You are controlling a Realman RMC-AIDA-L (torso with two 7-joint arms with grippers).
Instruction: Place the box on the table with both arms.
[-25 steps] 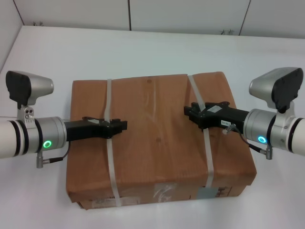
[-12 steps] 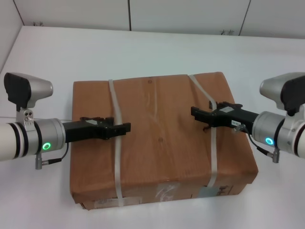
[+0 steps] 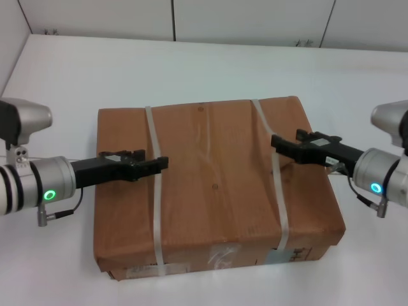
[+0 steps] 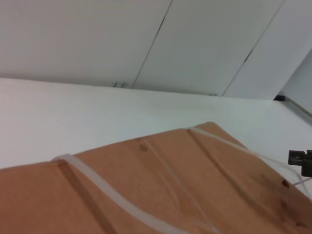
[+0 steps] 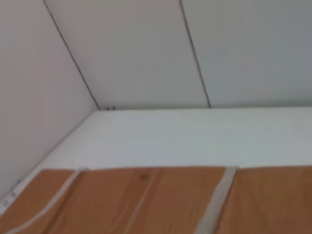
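The brown cardboard box (image 3: 213, 191) rests flat on the white table (image 3: 191, 70), with two whitish straps across it and labels (image 3: 220, 258) on its near side. My left gripper (image 3: 159, 164) reaches over the box's left part, its tip at the left strap (image 3: 153, 210). My right gripper (image 3: 278, 140) reaches over the right part, its tip at the right strap (image 3: 282, 210), which is kinked there. The left wrist view shows the box top (image 4: 161, 195) and the right gripper's tip (image 4: 302, 158) far off. The right wrist view shows the box top (image 5: 161, 200).
White wall panels (image 3: 255, 19) rise behind the table's far edge, and a wall runs along its left side (image 3: 9, 51). Bare tabletop lies all around the box, widest behind it.
The right gripper has drawn back outward, to the right, from past the right strap to its tip at the strap. The straps have shifted a little.
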